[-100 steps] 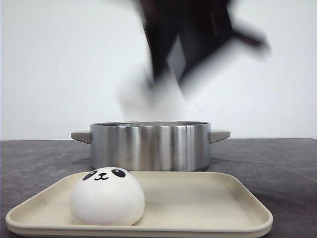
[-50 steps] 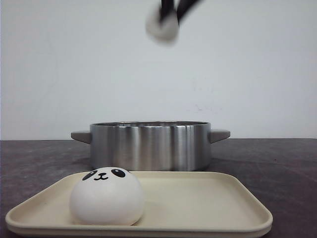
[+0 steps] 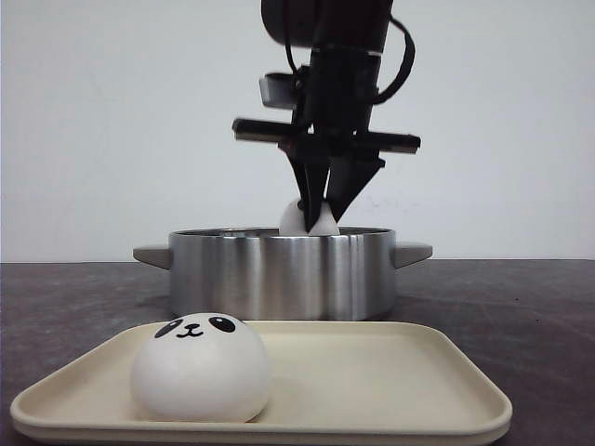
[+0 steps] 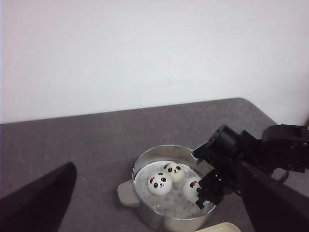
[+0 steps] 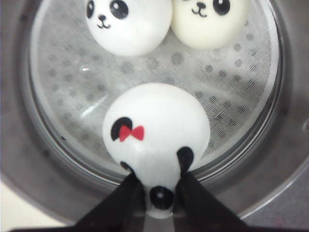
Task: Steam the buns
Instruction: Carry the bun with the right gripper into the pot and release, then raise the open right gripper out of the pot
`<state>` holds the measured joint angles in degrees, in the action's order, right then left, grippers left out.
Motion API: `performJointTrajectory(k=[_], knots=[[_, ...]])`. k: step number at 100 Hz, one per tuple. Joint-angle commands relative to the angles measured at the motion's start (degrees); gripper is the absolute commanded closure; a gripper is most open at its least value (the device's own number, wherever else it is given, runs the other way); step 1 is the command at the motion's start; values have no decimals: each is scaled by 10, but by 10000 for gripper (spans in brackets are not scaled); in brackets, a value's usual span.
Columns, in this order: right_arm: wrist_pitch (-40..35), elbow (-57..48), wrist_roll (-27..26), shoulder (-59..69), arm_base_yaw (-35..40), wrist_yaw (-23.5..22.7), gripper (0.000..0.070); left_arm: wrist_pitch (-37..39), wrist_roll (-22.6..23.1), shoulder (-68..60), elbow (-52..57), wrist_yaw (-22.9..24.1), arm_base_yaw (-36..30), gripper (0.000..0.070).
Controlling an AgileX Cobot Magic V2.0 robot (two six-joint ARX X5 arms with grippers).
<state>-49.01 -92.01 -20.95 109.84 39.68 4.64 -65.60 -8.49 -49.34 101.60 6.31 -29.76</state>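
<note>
My right gripper is shut on a white panda bun and holds it at the rim of the steel pot. In the right wrist view the black fingertips pinch this bun by its face end, above the perforated steamer insert. Two more buns lie inside on the insert. Another bun sits on the left part of the beige tray. My left gripper is open and empty, high above the table, looking down on the pot.
The tray lies right in front of the pot, and a corner of it shows in the right wrist view. The pot has two side handles. Dark grey tabletop surrounds it, with a white wall behind.
The right arm, blurred and swinging the bun high over the pot a moment ago, has come down. The bun now hangs at the pot's rim. The bun on the tray has not moved.
</note>
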Motion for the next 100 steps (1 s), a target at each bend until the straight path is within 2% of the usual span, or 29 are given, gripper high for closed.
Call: performJointTrajectory(k=[1,11,17,21,48,51,54,64,66,81,100], knots=[[7,-7,4,12,1,2,575,3,5,-5,9,3,-3,28],[19,-7,4,12,0,3,272,4,5,-5,9,3,-3,28],[24,-7,4,12,0,3,173,5,5,-5,9,3,-3,28],[24,-7,4,12,-2,3,157,5,5,-5,9,3,-3,28],[22,-12,8,9,-10,3,162,-2,5,-14,6,3,-3,28],[16,-17,8,7,-11,1,181,-6,5,-15,4,3,-3,28],[8,-23,9,2,-12,0,247,-11,5,-17,0,3,-3,28],[-15,-47,22,-22,-10,-4,648,-28,5,-21,-24,1,-3,27],[-19,-52,24,-30,-8,-5,700,-29,4,-21,-31,-1,-3,27],[-17,-64,34,-118,21,0,693,-17,-19,-21,-108,-17,-3,27],[-7,-64,34,-250,76,46,693,28,-60,-24,-232,-98,-3,27]])
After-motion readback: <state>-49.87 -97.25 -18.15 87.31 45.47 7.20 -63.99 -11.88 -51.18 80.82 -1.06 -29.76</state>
